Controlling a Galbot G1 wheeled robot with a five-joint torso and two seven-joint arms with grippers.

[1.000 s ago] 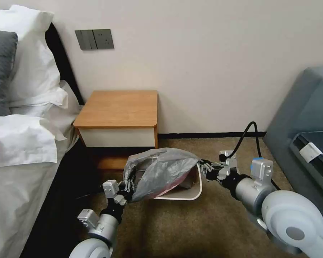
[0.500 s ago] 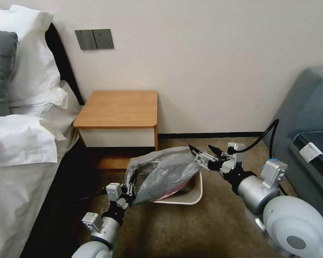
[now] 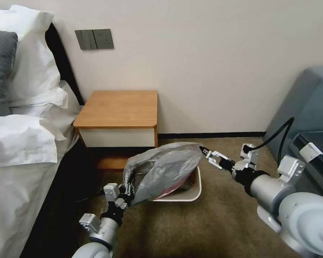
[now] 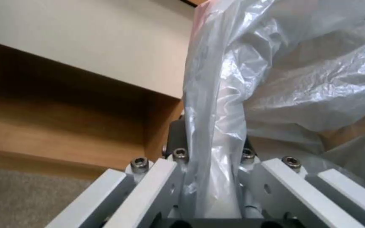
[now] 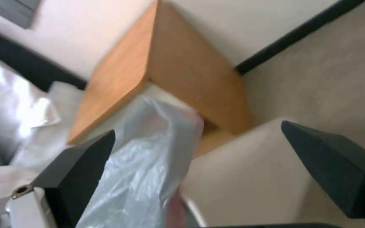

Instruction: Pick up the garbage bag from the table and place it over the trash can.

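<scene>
A: Entry, bag-over-bin step. Where does the garbage bag [image 3: 165,168] sit?

B: Off the desk [image 3: 120,107], whose top is bare. The bag is draped across the trash can [image 3: 193,191] on the carpet in front of the desk. It covers the bin's left and far portions; the near-right rim is uncovered and cream-coloured. A pinkish edge of film shows low, near the rim.

A: Left claw [image 3: 130,188]?

B: Pressed together on a gathered fold of the bag at the bin's near-left side. In the left wrist view the film [image 4: 216,133] runs straight up from between the fingers, taut and bunched.

A: Right claw [image 3: 209,154]?

B: Spread, holding nothing. It sits at the bag's upper right tip, just beside the film; I cannot tell whether a fingertip touches it. From the right wrist view the two dark pads [image 5: 81,164] stand well apart, with the bag's edge [image 5: 157,152] between and beyond them.

A: Handling notes?

B: Judgement only: very light, thin, crinkly, no stiffness. It holds a puffed shape by trapped air and creases, so it will collapse or slide when released. Likely slippery against the plastic rim. A single layer could tear if pulled hard against the one anchored corner.

A: Where to take hold?

B: At the hem of the mouth, right side, opposite the left pinch. Take a doubled fold instead of one ply, then stretch over the bare rim.
</scene>
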